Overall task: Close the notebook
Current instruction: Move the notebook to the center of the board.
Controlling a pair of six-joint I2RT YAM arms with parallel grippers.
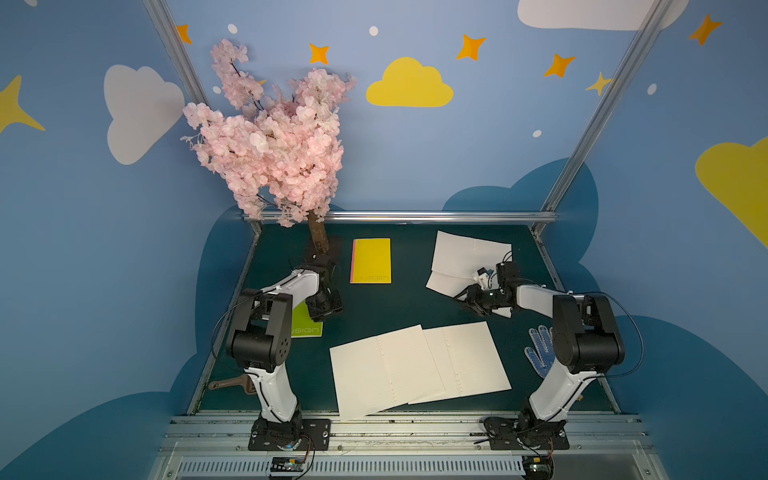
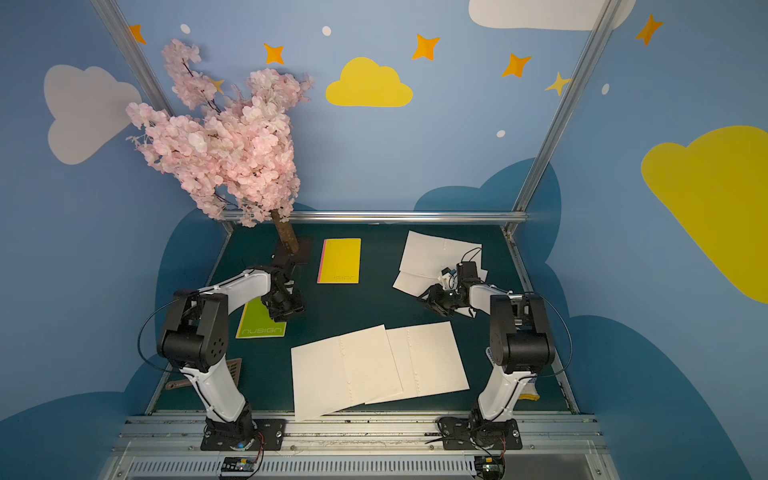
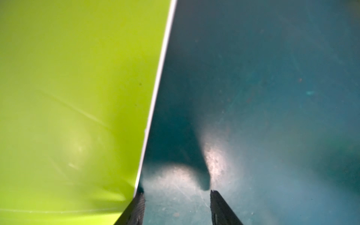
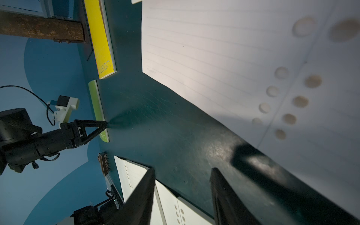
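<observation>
Far left, a brown tool (image 2: 232,370) lies half behind the left arm and I cannot tell what it is. Next comes the green notebook (image 3: 68,97), closed flat on the surface (image 1: 395,303). My left pincer (image 3: 176,192) is spread and empty, one fingertip right at the cover's edge, though I cannot say whether it touches. The arm hides part of that cover in both top views. The yellow notebook (image 1: 371,260) at the back is closed too. Two overlapping open notebooks (image 1: 419,365) lie at the front, pages up. The task does not say which one it means. My right pincer (image 4: 183,170) hangs low, spread and empty, just beside the open notebook at the back right (image 1: 465,257), but only my left arm is moving, so I take the green notebook as the job in hand. To close the one at the back right well I would slide one finger under the whole near half, cover included, not a single sheet. Then I would swing it over the punched spine and press it flat. The sheets look thin and slightly fanned, so pinching one loose page is the risk. Its cover is hidden underneath, and the arm blocks its near corner. Furthest right lies a glove (image 1: 540,349), partly behind the right arm.
</observation>
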